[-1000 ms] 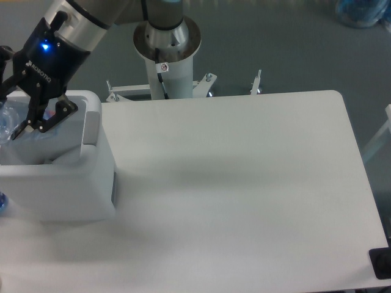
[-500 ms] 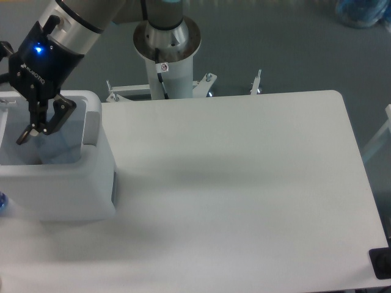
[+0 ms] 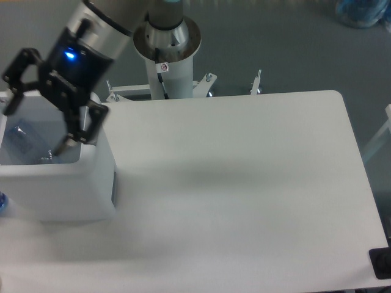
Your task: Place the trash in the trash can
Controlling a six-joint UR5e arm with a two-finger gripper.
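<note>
The fingers (image 3: pixel 66 141) are spread wide and empty above the bin (image 3: pixel 67 186), which stands at the worktop's (image 3: pixel 244 195) left edge; one tip hangs over the bin's opening. A clear, crinkled piece of trash, most likely the bag (image 3: pixel 24 140), lies inside the opening, below and left of the fingers. At the bin's lower left a blue cap (image 3: pixel 2 201) shows, perhaps the bottle's, outside the bin, but the next move probably goes right.
</note>
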